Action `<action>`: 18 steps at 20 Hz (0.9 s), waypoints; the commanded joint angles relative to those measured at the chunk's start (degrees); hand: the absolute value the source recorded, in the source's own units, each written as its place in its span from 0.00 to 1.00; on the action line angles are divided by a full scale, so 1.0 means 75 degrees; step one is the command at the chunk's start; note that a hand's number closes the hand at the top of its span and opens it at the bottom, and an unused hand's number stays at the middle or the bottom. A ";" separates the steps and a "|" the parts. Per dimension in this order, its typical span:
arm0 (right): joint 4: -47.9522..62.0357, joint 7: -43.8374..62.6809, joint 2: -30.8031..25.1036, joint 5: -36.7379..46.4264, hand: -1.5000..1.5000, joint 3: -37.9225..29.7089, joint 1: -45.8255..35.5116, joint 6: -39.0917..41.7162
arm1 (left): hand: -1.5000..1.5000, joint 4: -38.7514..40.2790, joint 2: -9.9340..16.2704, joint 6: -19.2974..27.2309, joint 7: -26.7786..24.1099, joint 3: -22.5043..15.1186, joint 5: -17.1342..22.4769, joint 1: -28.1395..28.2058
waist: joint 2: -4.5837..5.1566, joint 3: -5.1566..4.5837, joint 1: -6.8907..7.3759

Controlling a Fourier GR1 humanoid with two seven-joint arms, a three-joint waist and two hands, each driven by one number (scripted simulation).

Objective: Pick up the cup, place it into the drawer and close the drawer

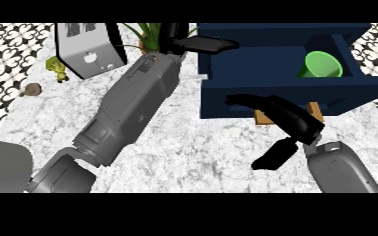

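The green cup (322, 65) lies tilted inside the open dark blue drawer (251, 65), against its right wall. My left hand (201, 43) reaches across the counter to the drawer's far left corner, its fingers straight and held above the rim. Just in front of the drawer's front panel, my right hand (289, 120) stands open with the fingers stretched leftward and the thumb hanging below. It holds nothing. Neither hand touches the cup.
A silver toaster (88, 51) stands at the back left with a leafy plant (148, 32) beside it. A small yellow-green object (57, 68) and a brown one (32, 89) lie at the left edge. A wooden handle sticks out from the drawer's front.
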 commanded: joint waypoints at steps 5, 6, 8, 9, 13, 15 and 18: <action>0.3597 -0.1382 0.0234 0.1511 1.00 0.0373 -0.1048 -0.0762 | 0.00 -0.0683 0.0348 -0.0550 -0.0475 0.0067 0.0039 0.1079 | -0.0010 0.0002 0.0726; 0.4028 -0.1780 0.0204 0.1765 1.00 0.0512 -0.0925 -0.0956 | 0.00 -0.0734 0.0299 -0.0444 -0.0432 0.0056 0.0008 0.1210 | -0.0029 0.0003 0.0581; 0.4981 -0.1946 0.0435 0.1869 1.00 0.0222 -0.1470 -0.1408 | 0.00 -0.1118 0.0326 -0.0564 -0.0259 0.0030 0.0082 0.1421 | -0.0034 0.0009 0.0824; 0.5429 -0.2182 0.0565 0.1845 1.00 0.0076 -0.1857 -0.1516 | 0.00 -0.1130 0.0628 -0.0623 -0.0024 0.0073 0.0061 0.1291 | -0.0016 0.0010 0.0759; 0.6508 -0.3007 0.0419 0.1547 1.00 -0.0640 -0.2713 -0.1749 | 0.00 -0.1575 0.0673 -0.0961 0.0030 -0.0006 0.0125 0.1815 | 0.0036 0.0020 0.0985; 0.6957 -0.3192 0.0389 0.1518 1.00 -0.0925 -0.2911 -0.2127 | 0.00 -0.1843 0.0922 -0.1057 0.0200 -0.0018 0.0143 0.1966 | 0.0036 0.0027 0.1150; 0.7510 -0.3274 0.0266 0.1343 1.00 -0.1412 -0.3635 -0.2349 | 0.00 -0.1968 0.1032 -0.1205 0.0225 -0.0072 0.0116 0.2179 | 0.0109 0.0032 0.1309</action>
